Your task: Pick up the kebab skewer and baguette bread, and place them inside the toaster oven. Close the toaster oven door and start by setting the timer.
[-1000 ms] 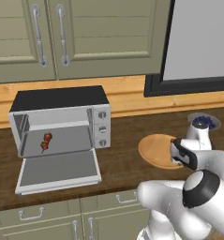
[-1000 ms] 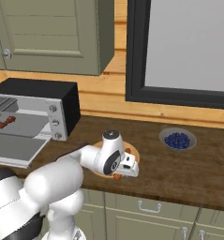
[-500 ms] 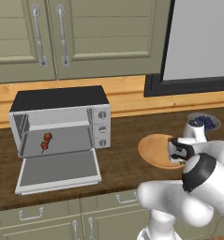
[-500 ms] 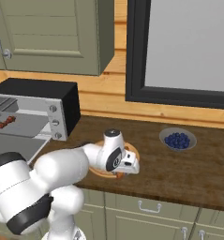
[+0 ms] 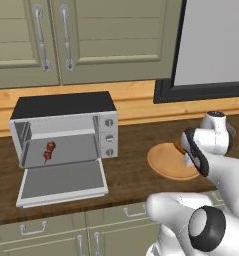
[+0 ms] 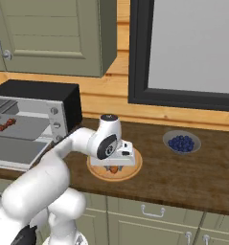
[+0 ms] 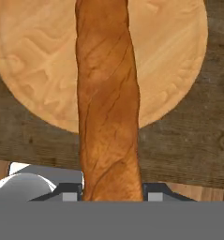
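Observation:
My gripper (image 7: 112, 194) is shut on the baguette bread (image 7: 108, 108), a long orange-brown loaf that runs straight up between the fingertips (image 7: 71, 195) over the round wooden plate (image 7: 33, 70). From the base, the gripper (image 5: 188, 155) hangs over the plate (image 5: 163, 162) with an orange end of the baguette (image 5: 179, 147) poking out. The kebab skewer (image 5: 48, 151) lies inside the toaster oven (image 5: 66, 107), whose door (image 5: 63, 181) is folded down flat. In the right base view the gripper (image 6: 117, 162) covers most of the baguette (image 6: 114, 168).
A small bowl of blueberries (image 6: 181, 142) sits on the counter to the right of the plate (image 6: 130, 170). The oven (image 6: 39, 93) stands to the left, its door (image 6: 13, 150) reaching toward the counter's front edge. Wall cabinets and a dark window frame are behind.
The jaws have gone from wide open to closed on the baguette over the plate. The arm's elbow has swung somewhat; the skewer and oven are unmoved.

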Robot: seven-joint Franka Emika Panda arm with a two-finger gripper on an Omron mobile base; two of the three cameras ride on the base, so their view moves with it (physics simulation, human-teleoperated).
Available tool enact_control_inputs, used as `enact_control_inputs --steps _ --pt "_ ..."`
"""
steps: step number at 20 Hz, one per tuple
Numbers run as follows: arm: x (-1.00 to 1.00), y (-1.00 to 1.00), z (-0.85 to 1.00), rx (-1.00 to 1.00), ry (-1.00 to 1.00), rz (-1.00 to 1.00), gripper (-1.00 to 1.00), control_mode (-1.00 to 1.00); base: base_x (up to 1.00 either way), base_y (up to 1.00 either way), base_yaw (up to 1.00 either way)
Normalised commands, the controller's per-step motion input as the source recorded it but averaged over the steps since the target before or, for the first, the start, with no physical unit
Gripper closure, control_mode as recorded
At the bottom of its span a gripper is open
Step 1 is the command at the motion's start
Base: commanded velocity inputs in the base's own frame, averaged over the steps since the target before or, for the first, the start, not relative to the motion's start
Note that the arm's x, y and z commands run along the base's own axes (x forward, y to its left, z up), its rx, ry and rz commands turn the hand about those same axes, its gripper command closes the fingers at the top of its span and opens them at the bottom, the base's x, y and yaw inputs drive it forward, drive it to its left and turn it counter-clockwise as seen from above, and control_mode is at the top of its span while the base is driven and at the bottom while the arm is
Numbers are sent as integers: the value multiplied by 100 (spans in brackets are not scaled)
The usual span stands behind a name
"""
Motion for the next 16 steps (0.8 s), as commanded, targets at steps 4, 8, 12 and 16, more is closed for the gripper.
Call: enact_control_inputs --steps 4,8,12,16 --pt "-84 100 69 2 0 21 100 -100 0 0 0" --pt "-48 100 65 4 0 16 100 -100 0 0 0" --pt "-8 100 59 1 0 15 100 -100 0 0 0" --pt "15 100 41 0 2 10 100 -100 0 0 0"
